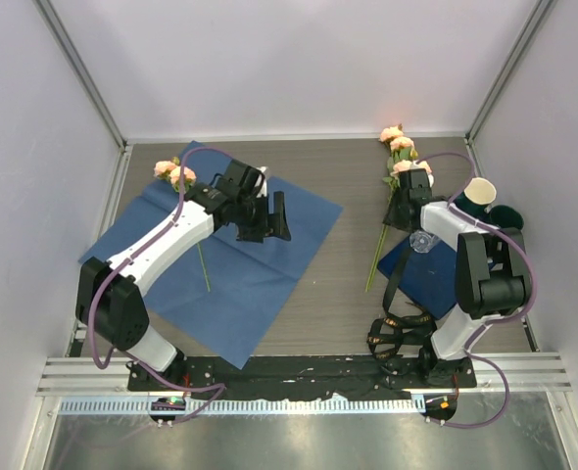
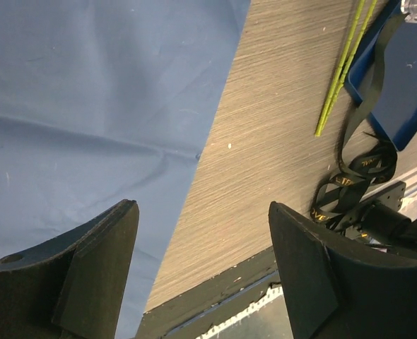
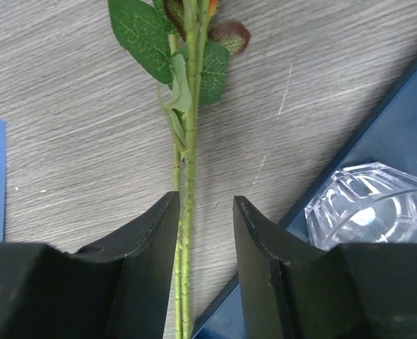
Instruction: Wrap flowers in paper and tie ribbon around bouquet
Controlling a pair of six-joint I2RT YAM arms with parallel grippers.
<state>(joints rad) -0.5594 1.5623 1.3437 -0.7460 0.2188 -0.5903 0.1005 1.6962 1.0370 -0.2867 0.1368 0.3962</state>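
Early stage: one flower (image 1: 174, 173) is lying on the flat paper (image 1: 260, 284) near the empty, gaping left tool (image 2: 203, 254). The right tool (image 3: 205, 233) is straddling the other flowers (image 3: 186, 141), unclamped. The ribbon (image 1: 395, 328) is lying unused.

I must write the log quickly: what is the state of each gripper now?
Left gripper: open, holding nothing.
Right gripper: open, with one finger on each side of the flower stems, not clamped on them.
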